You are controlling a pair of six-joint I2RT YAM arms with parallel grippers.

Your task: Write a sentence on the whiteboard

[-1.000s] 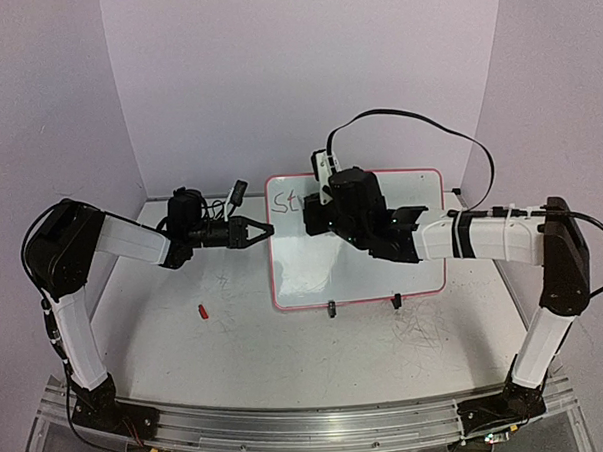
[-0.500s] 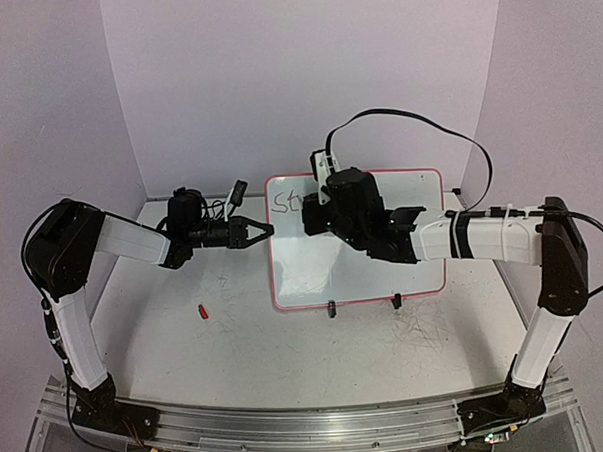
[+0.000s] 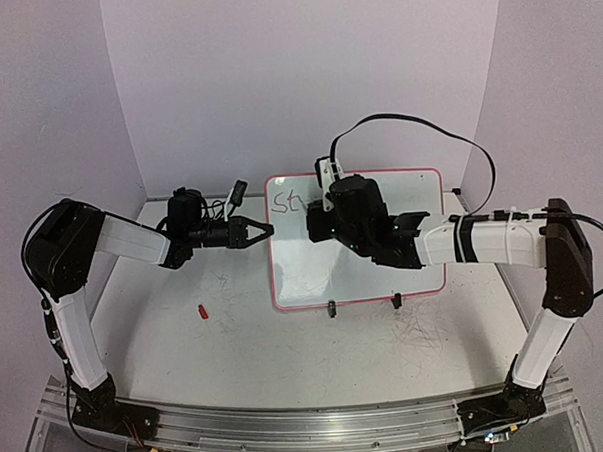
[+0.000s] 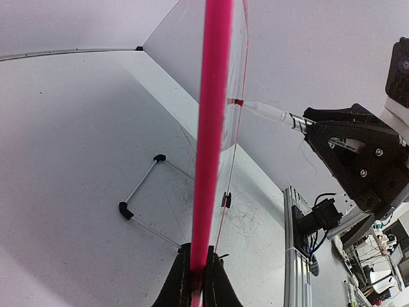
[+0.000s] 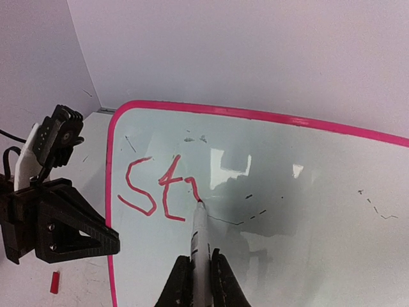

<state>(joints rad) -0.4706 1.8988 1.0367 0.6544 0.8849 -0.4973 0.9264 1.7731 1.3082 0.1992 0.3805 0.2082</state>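
Observation:
The whiteboard (image 3: 303, 271) with a red-pink rim stands on the table in the top view. The sentence (image 5: 160, 192) reads "St" plus the start of a third letter, in red, at the board's upper left (image 3: 285, 203). My right gripper (image 5: 198, 278) is shut on a white marker (image 5: 199, 233), whose red tip touches the board at the end of the last stroke. My left gripper (image 4: 197, 278) is shut on the board's left rim (image 4: 211, 128); it shows in the top view (image 3: 265, 230) at the board's left edge. My right gripper (image 3: 319, 210) hovers over the board's upper left.
A small red cap (image 3: 202, 311) lies on the table left of the board, also in the right wrist view (image 5: 55, 282). Two black clip feet (image 3: 331, 308) sit on the board's lower edge. Purple walls close the back and sides. Grey scribbles mark the tabletop (image 3: 426, 331).

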